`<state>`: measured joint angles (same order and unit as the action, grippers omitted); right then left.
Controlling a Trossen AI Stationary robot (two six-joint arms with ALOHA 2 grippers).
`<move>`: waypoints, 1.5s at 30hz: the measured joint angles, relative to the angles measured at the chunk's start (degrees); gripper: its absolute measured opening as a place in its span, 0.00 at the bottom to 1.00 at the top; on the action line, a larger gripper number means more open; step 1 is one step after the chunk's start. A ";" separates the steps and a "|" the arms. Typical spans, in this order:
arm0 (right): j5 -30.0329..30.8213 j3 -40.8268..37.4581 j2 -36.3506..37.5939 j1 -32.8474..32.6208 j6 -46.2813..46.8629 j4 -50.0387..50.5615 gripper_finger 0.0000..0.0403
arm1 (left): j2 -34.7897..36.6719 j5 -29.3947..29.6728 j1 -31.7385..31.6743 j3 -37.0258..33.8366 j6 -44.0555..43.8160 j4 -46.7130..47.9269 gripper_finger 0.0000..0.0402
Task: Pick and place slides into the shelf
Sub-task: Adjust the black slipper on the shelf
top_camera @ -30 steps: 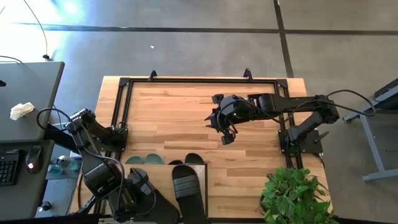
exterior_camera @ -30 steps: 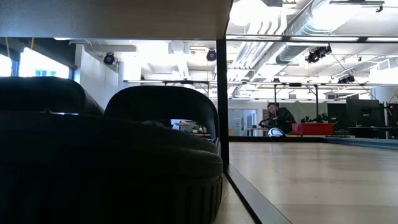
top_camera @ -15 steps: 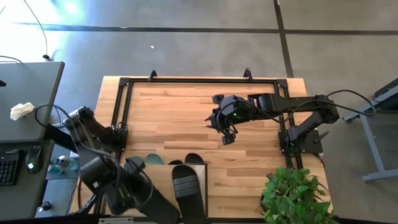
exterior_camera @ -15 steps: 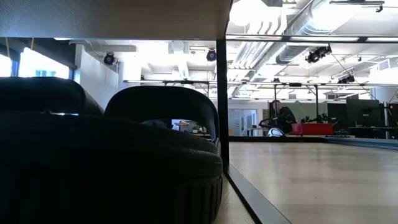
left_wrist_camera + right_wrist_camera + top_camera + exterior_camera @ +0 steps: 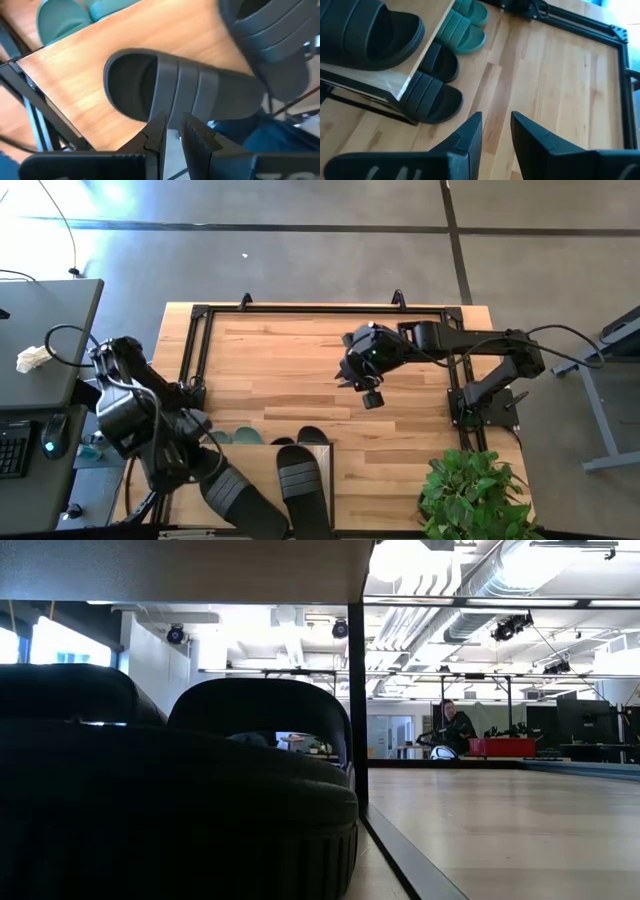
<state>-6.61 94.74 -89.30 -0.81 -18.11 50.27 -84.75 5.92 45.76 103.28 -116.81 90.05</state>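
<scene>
Slides are all stowed, I'd judge. Two black slides lie on the shelf's (image 5: 322,452) top board at the table's (image 5: 300,370) near edge; a green pair (image 5: 465,27) and two black slides (image 5: 431,95) sit on the level below. The last black slide (image 5: 185,92) is out of the left gripper (image 5: 172,135), its fingers empty and off the strap, and already down on the top board beside the other. The right gripper (image 5: 496,131) hovers part open and empty over mid-table.
</scene>
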 joint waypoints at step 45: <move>-9.02 0.00 -0.02 2.72 3.08 2.67 0.23 | 29.95 -5.00 0.02 -56.63 -1.49 -59.58 0.12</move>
<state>-15.63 94.74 -89.32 1.91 -15.03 52.94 -54.81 0.92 45.78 46.65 -118.30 30.47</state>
